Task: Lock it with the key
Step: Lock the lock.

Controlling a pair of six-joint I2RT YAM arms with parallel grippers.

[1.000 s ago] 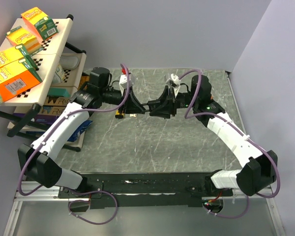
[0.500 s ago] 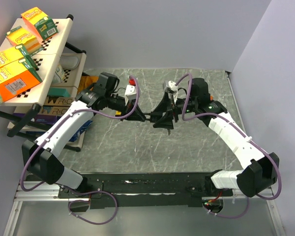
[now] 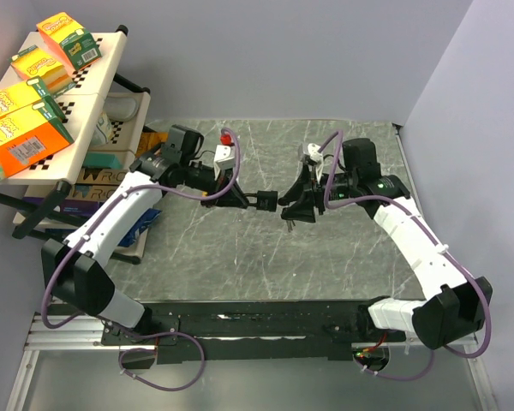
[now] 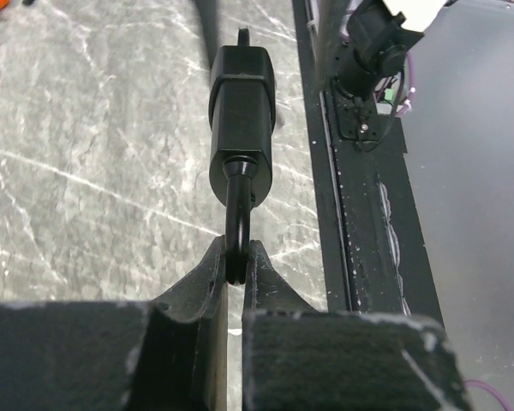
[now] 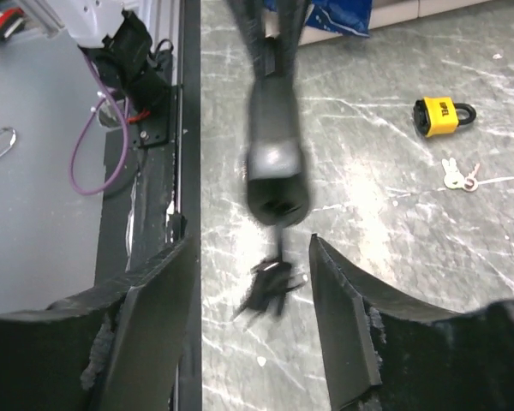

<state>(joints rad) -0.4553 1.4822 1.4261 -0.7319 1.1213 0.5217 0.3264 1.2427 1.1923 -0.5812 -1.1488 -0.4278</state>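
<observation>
Arms reach inward, meeting above the table [image 3: 240, 248]: my left gripper [image 4: 236, 257] pinches the black padlock [image 4: 242, 111] by its shackle; my right gripper [image 5: 253, 257] stands spread around the blurred key [image 5: 270, 287] at its keyhole end.

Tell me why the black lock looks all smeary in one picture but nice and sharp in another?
Right wrist view: the black padlock and the keys dangling under it are smeared by motion, while the yellow padlock beyond is crisp. Left wrist view: the same black padlock is sharp, its shackle pinched in the left pincer. Top view: even light, soft shadows only.
</observation>
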